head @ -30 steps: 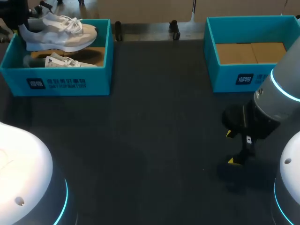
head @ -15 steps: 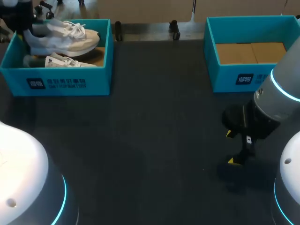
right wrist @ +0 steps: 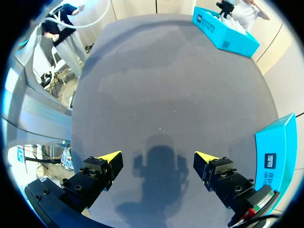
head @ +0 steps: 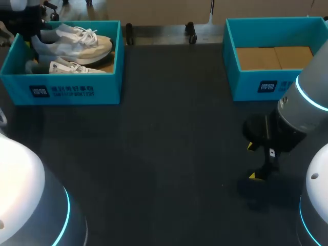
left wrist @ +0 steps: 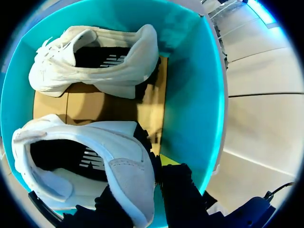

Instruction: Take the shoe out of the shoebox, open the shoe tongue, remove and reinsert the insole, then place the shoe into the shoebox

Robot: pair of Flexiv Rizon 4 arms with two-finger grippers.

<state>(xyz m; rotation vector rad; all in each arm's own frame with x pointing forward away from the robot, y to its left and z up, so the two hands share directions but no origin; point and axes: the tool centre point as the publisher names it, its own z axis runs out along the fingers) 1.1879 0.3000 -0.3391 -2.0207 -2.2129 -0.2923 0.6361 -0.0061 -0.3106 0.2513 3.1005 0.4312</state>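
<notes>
A white sneaker [head: 77,43] hangs tilted over the teal left shoebox [head: 72,91] at the table's far left. My left gripper [head: 29,28] is shut on its heel. In the left wrist view the held sneaker [left wrist: 85,161] shows its dark inside, with the heel pinched between the black fingers of my left gripper [left wrist: 149,183]. A second white sneaker [left wrist: 95,59] lies on the cardboard floor of that shoebox [left wrist: 190,85], also seen low in the box as the second sneaker [head: 69,67]. My right gripper [head: 252,161] stands open and empty above bare table; in its own view, the right gripper [right wrist: 156,159] holds nothing.
A second teal box [head: 266,84] stands at the far right, with only a cardboard floor inside; its corner [right wrist: 275,156] is beside my right gripper. The dark mat [head: 169,148] stretches between the two boxes.
My left gripper has carried the held sneaker to the right and a little lower over the left shoebox. The right arm has kept still.
</notes>
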